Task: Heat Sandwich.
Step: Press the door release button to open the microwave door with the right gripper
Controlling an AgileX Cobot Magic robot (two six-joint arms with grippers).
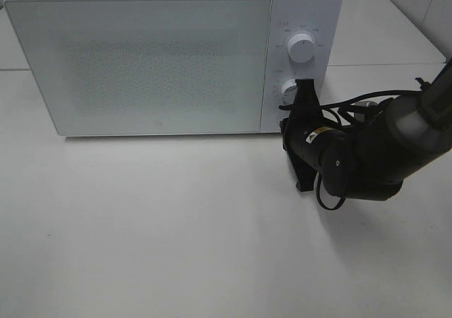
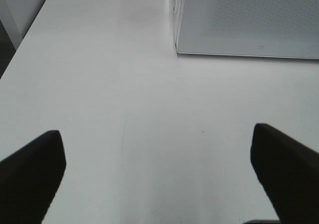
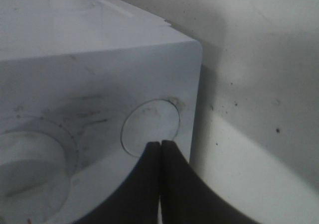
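Right gripper (image 3: 160, 143): fingers closed together, tips at the round button (image 3: 149, 124) on the corner of the microwave (image 1: 141, 63) panel. Left gripper (image 2: 157, 174): fingers wide apart above the table (image 2: 124, 84). Sandwich not visible — door shut. Risk: the narrow tips could skid off the button, or push the microwave backwards.

High view: bright, even, diffuse light on the white desk (image 1: 176, 247); faint soft shadows along the microwave (image 1: 141, 56) base and beside the right arm (image 1: 402, 134). Left wrist view: desk sharp, left claw (image 2: 157, 132) dark and blurred at its edges. Right wrist view: dim, greyish, soft-focused throughout; right claw (image 3: 159, 144) a featureless black blur.
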